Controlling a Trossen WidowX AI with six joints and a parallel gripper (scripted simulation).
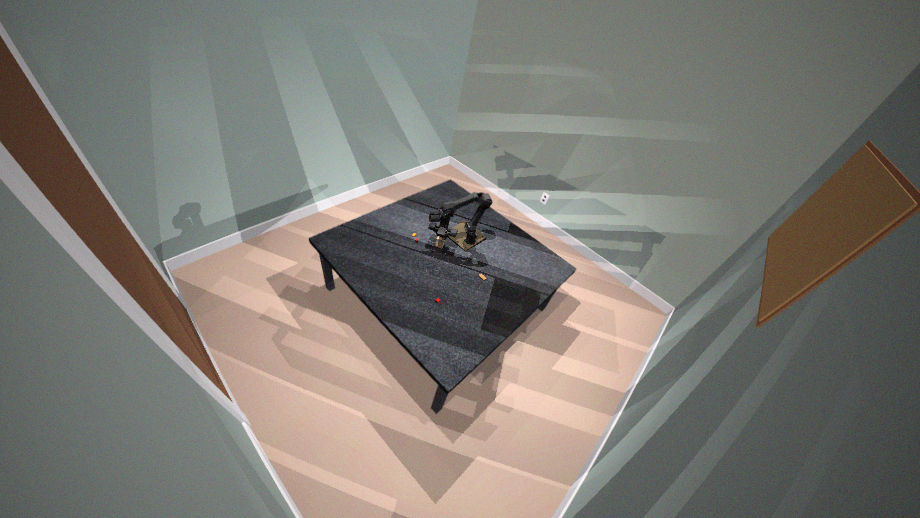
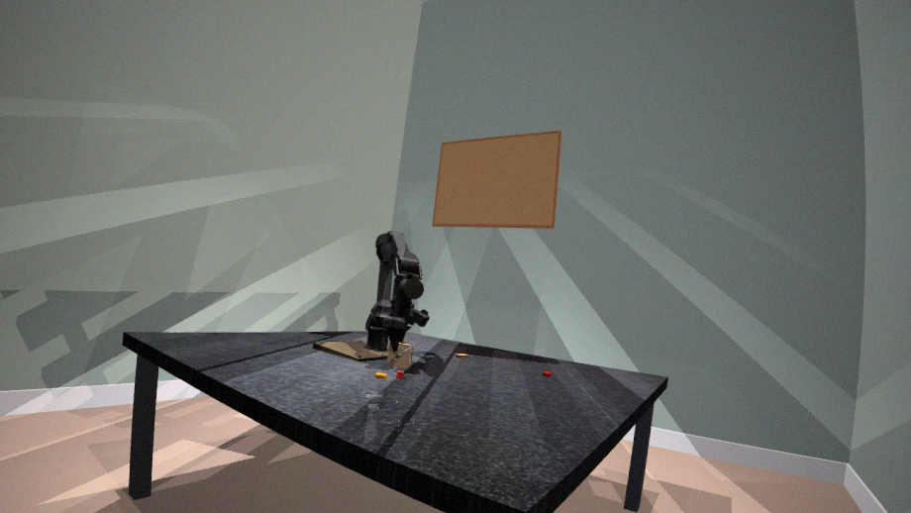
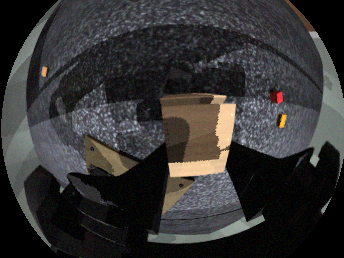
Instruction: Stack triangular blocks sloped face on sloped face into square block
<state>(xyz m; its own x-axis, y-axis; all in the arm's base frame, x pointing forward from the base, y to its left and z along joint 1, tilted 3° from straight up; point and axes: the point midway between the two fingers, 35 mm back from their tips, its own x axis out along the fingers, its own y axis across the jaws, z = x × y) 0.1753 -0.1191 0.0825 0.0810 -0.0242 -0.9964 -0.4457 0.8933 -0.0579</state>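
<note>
The hand (image 3: 196, 184) is closed on a tan triangular block (image 3: 194, 137), which is held between the dark fingers low over the bench (image 2: 510, 433), just in front of the arm's base plate (image 2: 334, 348). In the exterior view the block (image 2: 402, 354) appears at the near edge of that plate; whether the tan mass there is one block or two already meeting cannot be told. In the wrist view a second tan surface (image 3: 110, 157) shows to the left, behind the finger, but it may be the plate rather than the lower block. The step in hand is judged to be the mating of slope to slope. It is best done by a slow, straight descent with the ends kept flush, so that no sideways push is passed to the lower piece; release should be left until the top reads level. The held block's long axis seems to run between the fingers, up and down in the wrist view, its lit face turned toward the camera.
</note>
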